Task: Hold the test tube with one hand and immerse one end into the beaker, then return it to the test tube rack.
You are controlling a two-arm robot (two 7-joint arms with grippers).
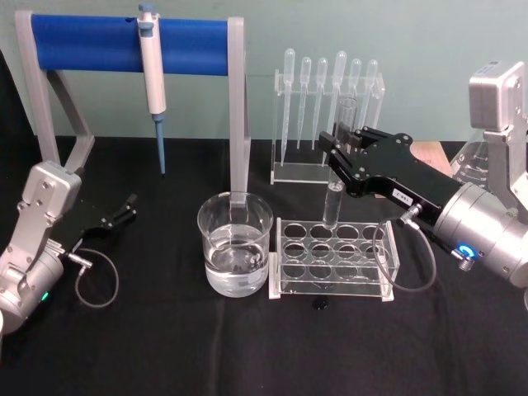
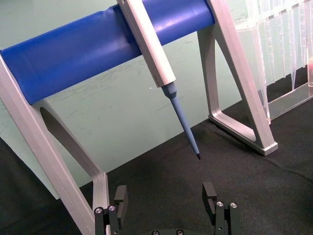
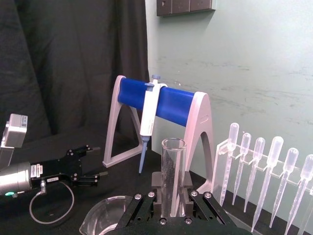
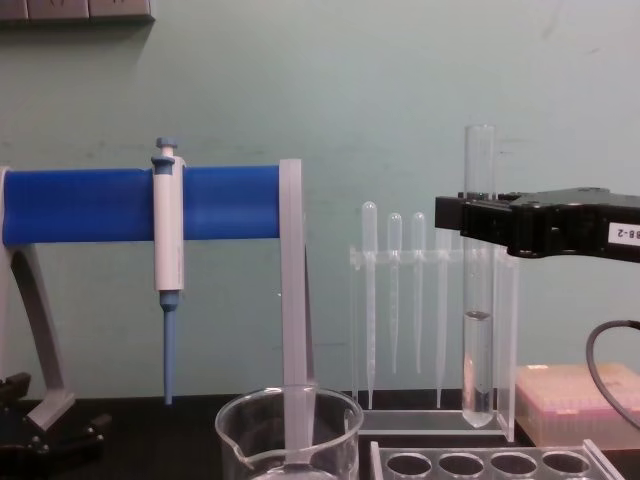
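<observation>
Chest view: your right gripper (image 4: 468,215) clamps test tube (image 4: 478,340) upright over rack (image 1: 285,276), guarding liquid inside; beaker (image 4: 330,440) at rack's 9 o'clock; left gripper (image 2: 166,196) parked, jaws apart.

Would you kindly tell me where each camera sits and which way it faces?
Head: high, looking down at beaker, rack, left tool; right tool grips the test tube.
Chest: low, looking forward; right tool shows at the right.
Left wrist: behind the open left tool, facing the pipettor.
Right wrist: behind the right tool, facing the left tool.
Head and chest share beaker and test tube.
</observation>
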